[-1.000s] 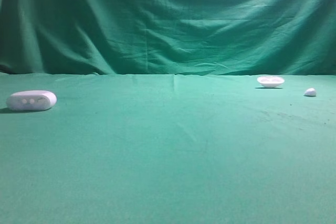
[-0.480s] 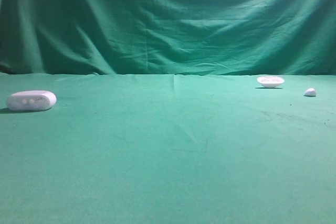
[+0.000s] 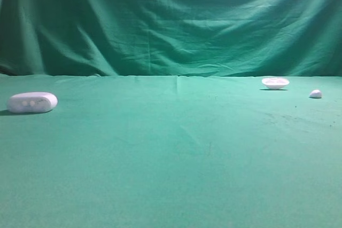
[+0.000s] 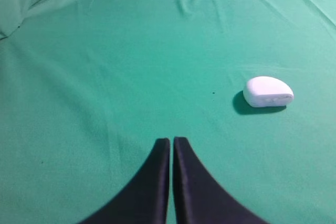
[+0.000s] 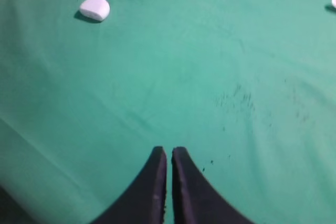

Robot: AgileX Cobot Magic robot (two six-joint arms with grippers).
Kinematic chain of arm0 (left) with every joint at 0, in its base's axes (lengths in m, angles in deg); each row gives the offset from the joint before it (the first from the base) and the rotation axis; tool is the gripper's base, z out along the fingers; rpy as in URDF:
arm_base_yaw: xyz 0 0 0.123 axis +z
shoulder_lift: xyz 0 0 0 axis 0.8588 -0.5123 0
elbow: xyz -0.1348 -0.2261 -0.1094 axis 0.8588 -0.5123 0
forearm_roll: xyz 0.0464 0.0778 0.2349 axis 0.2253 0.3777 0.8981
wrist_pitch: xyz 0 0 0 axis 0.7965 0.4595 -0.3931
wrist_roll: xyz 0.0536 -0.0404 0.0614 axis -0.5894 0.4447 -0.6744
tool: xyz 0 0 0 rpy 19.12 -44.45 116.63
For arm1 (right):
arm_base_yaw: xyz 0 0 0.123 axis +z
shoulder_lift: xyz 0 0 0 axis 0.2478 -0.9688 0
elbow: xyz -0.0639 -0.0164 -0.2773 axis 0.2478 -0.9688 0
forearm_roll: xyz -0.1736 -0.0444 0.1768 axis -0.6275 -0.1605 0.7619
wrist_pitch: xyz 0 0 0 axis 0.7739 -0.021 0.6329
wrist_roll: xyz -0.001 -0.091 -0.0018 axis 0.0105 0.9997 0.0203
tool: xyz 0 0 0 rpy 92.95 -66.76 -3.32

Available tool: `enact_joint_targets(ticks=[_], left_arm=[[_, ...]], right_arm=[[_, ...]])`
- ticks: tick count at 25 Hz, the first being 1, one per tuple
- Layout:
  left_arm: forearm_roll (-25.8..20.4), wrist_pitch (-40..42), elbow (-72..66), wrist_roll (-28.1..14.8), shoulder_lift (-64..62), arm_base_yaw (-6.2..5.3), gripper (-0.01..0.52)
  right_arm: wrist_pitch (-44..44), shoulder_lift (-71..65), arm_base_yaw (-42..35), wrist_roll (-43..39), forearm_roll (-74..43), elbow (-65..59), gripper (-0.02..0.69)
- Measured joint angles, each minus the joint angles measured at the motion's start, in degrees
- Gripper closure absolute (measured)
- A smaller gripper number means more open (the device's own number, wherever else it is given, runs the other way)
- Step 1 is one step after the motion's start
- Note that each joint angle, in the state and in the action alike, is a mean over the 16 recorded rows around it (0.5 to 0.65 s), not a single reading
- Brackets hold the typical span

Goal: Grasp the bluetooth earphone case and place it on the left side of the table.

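The bluetooth earphone case [image 3: 32,102], white and pill-shaped with small dots on its face, lies on the green table [image 3: 176,153] at the far left. It also shows in the left wrist view [image 4: 268,92], ahead and to the right of my left gripper [image 4: 171,141], well apart from it. The left gripper is shut and empty, its dark fingers [image 4: 152,182] pressed together. My right gripper [image 5: 169,150] is also shut and empty over bare cloth. Neither gripper shows in the exterior view.
A shallow white dish [image 3: 275,83] and a tiny white pebble-like piece [image 3: 315,94] lie at the far right. In the right wrist view a white rounded item [image 5: 95,8] lies far ahead left; I cannot tell which it is. A green backdrop [image 3: 171,20] hangs behind.
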Motion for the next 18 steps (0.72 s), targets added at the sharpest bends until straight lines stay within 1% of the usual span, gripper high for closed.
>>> enact_joint_targets(ticks=[5,12,15,18], left_arm=[[0.0,0.0,0.0,0.0,0.0,0.00,0.514],[0.0,0.0,0.0,0.0,0.0,0.00,0.514],[0.0,0.0,0.0,0.0,0.0,0.00,0.514],[0.0,0.0,0.0,0.0,0.0,0.00,0.514]], right_arm=[[7.0,3.0,-9.4,2.1,0.1,-5.5,0.665],[17.8,13.3,-23.5,2.4,0.7,-19.7,0.665],[21.5,19.1,-27.4,2.4,1.0,-26.3,0.665],[23.6,24.3,-29.3,2.4,1.2,-31.5,0.665]])
